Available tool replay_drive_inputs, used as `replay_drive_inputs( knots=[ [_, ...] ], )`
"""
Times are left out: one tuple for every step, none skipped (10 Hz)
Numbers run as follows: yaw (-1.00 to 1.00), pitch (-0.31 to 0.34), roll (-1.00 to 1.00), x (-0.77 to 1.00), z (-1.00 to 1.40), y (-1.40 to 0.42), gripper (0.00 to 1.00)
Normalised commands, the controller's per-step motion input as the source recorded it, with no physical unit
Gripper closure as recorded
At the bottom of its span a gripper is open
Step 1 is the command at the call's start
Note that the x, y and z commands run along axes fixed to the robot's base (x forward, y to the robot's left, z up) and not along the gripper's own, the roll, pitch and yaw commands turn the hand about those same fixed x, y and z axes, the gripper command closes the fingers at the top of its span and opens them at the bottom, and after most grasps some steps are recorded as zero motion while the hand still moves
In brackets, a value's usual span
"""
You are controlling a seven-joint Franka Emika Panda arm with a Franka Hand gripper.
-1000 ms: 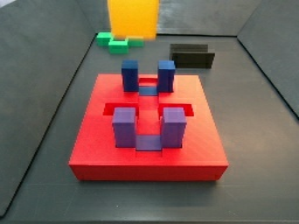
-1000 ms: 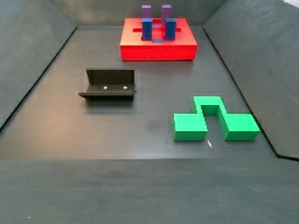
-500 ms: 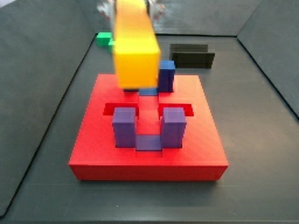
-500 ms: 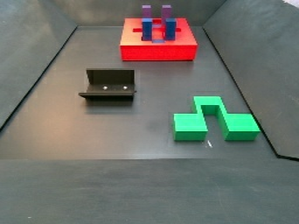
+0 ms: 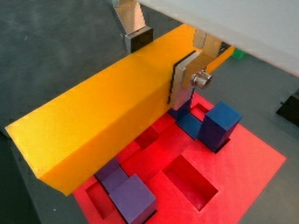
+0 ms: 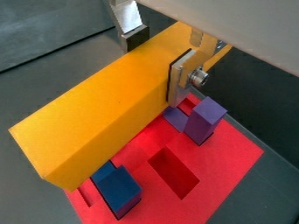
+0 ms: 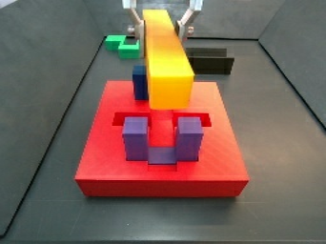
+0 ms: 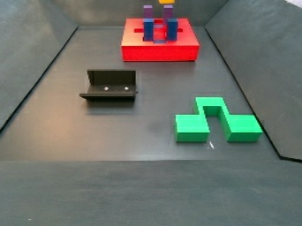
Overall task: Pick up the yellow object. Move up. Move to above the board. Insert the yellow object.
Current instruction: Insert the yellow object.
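The floor (image 8: 71,177) is dark grey and smooth, with grey walls around it. One red board (image 7: 114,167) lies on it, carrying two blue posts (image 5: 208,125) and two purple posts (image 7: 133,138). One green block (image 8: 218,121) and one black fixture (image 8: 109,86) stand well apart from the board. The pincer (image 5: 163,54) is above the board, its two silver fingers (image 5: 184,79) closed on the single yellow object (image 7: 163,57), which hangs level over the posts without touching them.
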Motion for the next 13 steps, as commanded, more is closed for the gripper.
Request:
replay_drive_inputs(
  knots=[
    [0.00,0.000,0.00,0.00,-0.25,0.00,1.00],
    [0.01,0.000,0.00,0.02,-0.17,0.00,1.00],
    [0.02,0.020,0.00,0.28,-0.06,0.00,1.00],
    [0.00,0.071,0.00,0.52,-0.03,-0.10,1.00],
    [-0.01,0.097,0.04,0.61,-0.02,-0.02,1.00],
    [0.00,0.094,0.07,0.48,-0.02,0.00,1.00],
    [0.04,0.069,0.11,0.35,0.00,0.00,1.00],
    [0.07,0.033,0.21,0.27,0.00,0.00,1.00],
    [0.03,0.019,0.35,0.28,0.02,0.00,1.00],
    [0.05,0.000,0.48,0.00,-0.01,-0.02,1.00],
    [0.02,-0.020,0.50,-0.01,-0.05,-0.03,1.00],
    [0.01,-0.029,0.43,-0.09,-0.16,-0.07,1.00],
    [0.00,0.000,0.07,-0.02,-0.35,0.00,1.00]
  ],
)
